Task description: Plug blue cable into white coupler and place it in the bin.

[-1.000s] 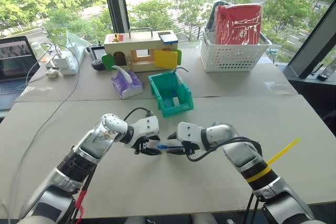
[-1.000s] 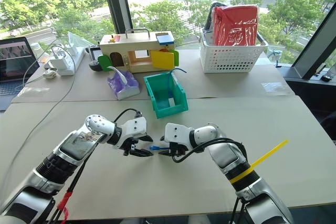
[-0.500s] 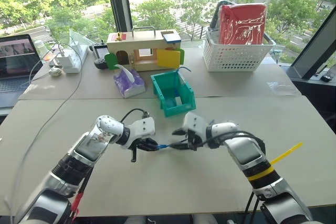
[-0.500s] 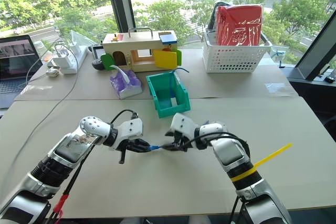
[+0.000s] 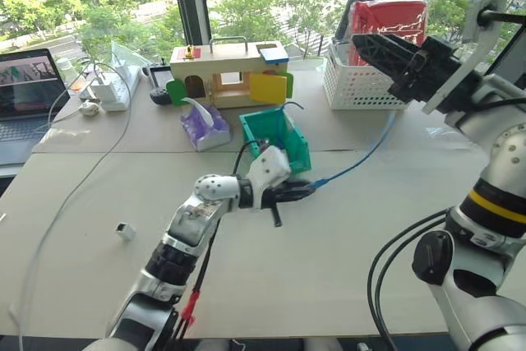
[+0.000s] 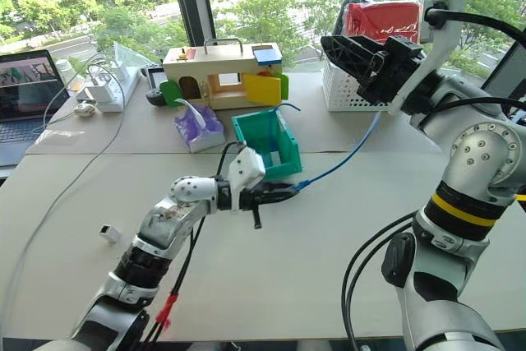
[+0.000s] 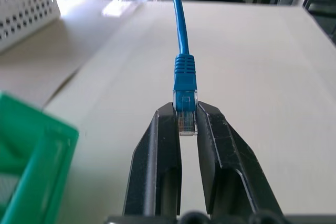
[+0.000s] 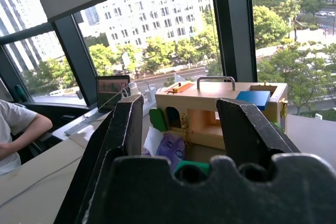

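We are pinching the clear plug of the blue cable (image 7: 181, 45) in our left gripper (image 7: 187, 129), jaws clamped on it, just in front of the bin (image 5: 277, 140). Our right gripper (image 6: 355, 53) is hanging high near the white basket (image 5: 362, 88), jaws apart and empty, while the cable is running up towards it. The white coupler (image 5: 124, 230) is lying well apart on the left of the bench (image 5: 329, 269), so the mating is not yet done. We are risking a slipped plug if the slack cable is getting pulled, or a snag on the bin's rim. Open bench is lying ahead and left.
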Robot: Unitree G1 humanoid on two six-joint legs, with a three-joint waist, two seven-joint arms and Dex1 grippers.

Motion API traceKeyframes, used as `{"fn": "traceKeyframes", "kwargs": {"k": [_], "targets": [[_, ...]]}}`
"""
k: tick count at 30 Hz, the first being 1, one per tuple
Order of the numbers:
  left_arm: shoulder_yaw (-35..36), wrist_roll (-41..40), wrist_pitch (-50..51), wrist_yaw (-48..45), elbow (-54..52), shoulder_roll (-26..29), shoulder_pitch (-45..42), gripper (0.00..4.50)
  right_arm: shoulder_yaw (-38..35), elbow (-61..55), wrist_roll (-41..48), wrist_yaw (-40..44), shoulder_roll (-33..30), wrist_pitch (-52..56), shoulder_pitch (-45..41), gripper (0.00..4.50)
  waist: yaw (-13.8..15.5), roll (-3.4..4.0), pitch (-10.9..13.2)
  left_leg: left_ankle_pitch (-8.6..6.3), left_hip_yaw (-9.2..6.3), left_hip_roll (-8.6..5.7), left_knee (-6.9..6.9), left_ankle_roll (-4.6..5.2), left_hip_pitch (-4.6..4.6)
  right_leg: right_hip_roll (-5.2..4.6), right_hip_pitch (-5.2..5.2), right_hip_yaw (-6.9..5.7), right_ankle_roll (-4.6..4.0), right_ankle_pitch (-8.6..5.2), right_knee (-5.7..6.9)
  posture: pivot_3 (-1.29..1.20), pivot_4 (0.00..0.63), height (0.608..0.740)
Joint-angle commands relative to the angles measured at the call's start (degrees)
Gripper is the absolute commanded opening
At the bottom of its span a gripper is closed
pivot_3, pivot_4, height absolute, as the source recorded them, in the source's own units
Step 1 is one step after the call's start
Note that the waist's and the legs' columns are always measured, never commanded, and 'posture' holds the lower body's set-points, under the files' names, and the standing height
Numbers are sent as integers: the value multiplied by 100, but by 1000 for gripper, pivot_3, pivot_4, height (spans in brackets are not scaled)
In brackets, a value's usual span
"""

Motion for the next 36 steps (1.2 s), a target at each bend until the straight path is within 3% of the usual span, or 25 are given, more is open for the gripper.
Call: {"fn": "traceKeyframes", "kwargs": {"k": [1,7,18,31,36], "targets": [[302,223,-793,726,298,-345,-478,43,-350,-723,558,-477,35,949,363,2610,2,-1,-1,0,0,0,1,0,4,0,4,0,0,0,-4,0,150,740],[165,1108,-1755,1488,990,-318,-888,43,-1319,-1192,858,-1162,385,1890,456,2610,17,5,-1,0,7,-2,15,1,2,0,2,8,0,0,0,0,150,740],[-18,1161,-1953,1561,916,-533,-909,43,-1230,-1393,840,-1613,999,1742,810,2610,11,6,-1,-1,7,-2,13,3,-3,0,2,6,1,0,3,0,150,740],[-168,1059,-1691,1350,581,-601,-751,43,-1206,-973,974,-1888,1209,1248,885,2610,7,6,-1,-1,7,-2,10,3,-1,0,1,7,1,0,2,0,150,740],[-182,1037,-1678,1336,586,-614,-715,43,-1347,-887,1182,-2065,1334,1283,852,1242,8,6,-1,-1,7,-2,10,3,-1,0,1,7,1,0,3,0,150,740]]}}
